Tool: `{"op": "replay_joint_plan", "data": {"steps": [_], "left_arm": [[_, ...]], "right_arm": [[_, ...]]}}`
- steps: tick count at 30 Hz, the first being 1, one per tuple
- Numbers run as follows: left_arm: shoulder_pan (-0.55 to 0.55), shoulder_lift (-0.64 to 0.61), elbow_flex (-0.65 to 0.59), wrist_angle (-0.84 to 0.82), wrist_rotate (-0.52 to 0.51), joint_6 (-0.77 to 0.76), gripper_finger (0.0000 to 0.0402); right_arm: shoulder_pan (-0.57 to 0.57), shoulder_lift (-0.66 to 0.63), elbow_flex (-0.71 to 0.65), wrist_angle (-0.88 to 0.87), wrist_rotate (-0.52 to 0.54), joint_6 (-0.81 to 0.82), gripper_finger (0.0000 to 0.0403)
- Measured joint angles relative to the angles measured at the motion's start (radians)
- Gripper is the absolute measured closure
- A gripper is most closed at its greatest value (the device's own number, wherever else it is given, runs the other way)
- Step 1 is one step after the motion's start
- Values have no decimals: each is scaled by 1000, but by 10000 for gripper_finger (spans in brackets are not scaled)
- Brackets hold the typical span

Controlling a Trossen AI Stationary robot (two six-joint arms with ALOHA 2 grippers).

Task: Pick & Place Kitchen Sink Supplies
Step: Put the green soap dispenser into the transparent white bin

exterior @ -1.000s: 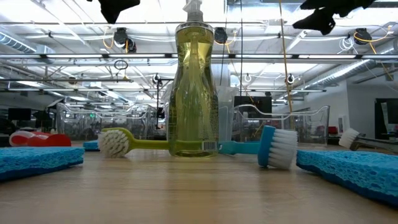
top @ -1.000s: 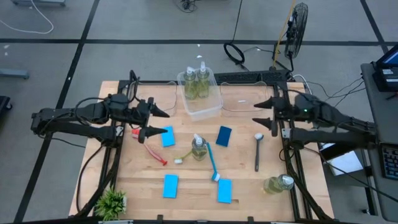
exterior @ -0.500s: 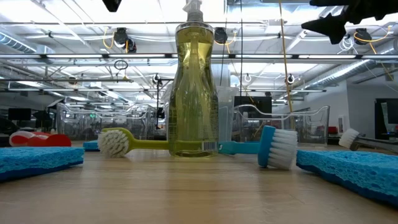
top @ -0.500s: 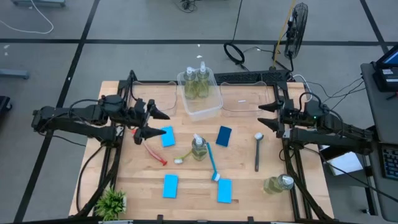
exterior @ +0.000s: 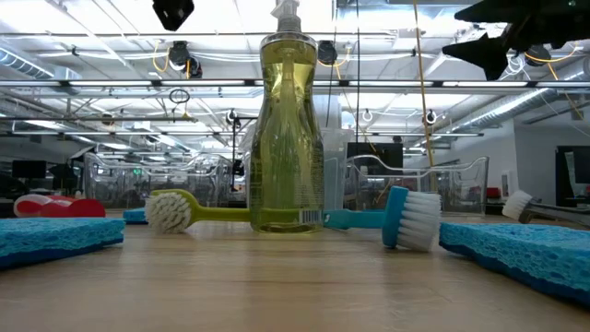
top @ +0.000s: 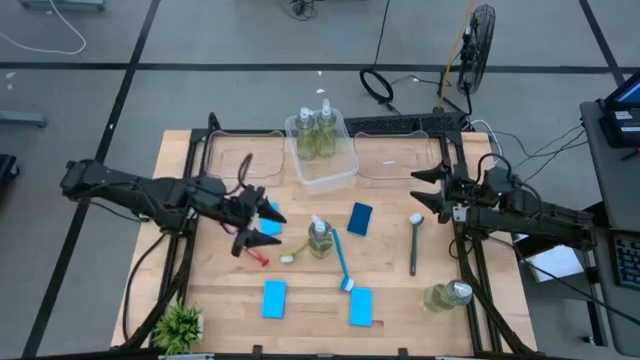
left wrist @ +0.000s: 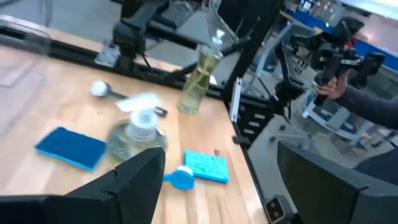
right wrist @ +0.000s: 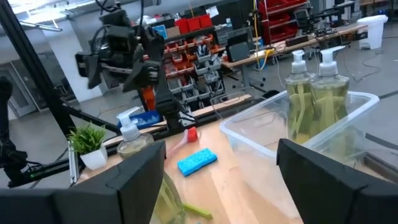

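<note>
A clear pump bottle (top: 319, 239) of yellow-green liquid stands upright mid-table. Round its base lie a yellow-green brush (top: 296, 251) and a blue brush (top: 343, 268). A red brush (top: 252, 251) and a blue sponge (top: 270, 226) lie left of it, under my left gripper (top: 260, 229), which hovers open above them with nothing between its fingers. More sponges (top: 361, 218) (top: 274, 298) (top: 361, 307) lie flat on the wood. A dark grey brush (top: 414, 242) lies right of centre. My right gripper (top: 418, 190) hangs open in the air by the right frame.
A clear bin (top: 335, 176) at the far middle holds two pump bottles (top: 318, 137). Empty clear bins (top: 236, 158) (top: 398, 163) flank it. Another bottle (top: 447, 296) stands near the right edge and a potted plant (top: 180, 325) at the near left corner. Black frame posts (top: 468, 262) line both sides.
My left gripper has swung toward the table's near edge and a little toward its middle, rolling somewhat, and now hangs over the blue sponge and the red brush. My right gripper has sunk a little beside the right frame. Nothing on the table has moved.
</note>
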Motion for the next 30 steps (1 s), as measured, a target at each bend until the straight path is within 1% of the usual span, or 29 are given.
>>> {"op": "replay_joint_plan", "data": {"steps": [5, 9, 12, 16, 21, 27, 30], "left_arm": [[-54, 93, 54, -12, -14, 38, 94], [-72, 161, 90, -69, -40, 36, 86], [-83, 200, 100, -75, -66, 36, 79], [-90, 245, 102, -81, -127, 35, 74], [-92, 295, 102, -81, -200, 28, 81], [-91, 336, 102, -80, -208, 18, 91], [-91, 341, 101, -81, -207, -9, 88]], "right_arm": [[0, 0, -14, 0, 18, 13, 108], [0, 0, -14, 6, 18, 11, 108], [0, 0, -14, 20, 17, 1, 108], [0, 0, -14, 44, 14, -12, 108], [0, 0, -14, 44, 12, -12, 108], [1, 0, -14, 43, 11, -13, 108], [1, 0, -14, 43, 10, -13, 108]]}}
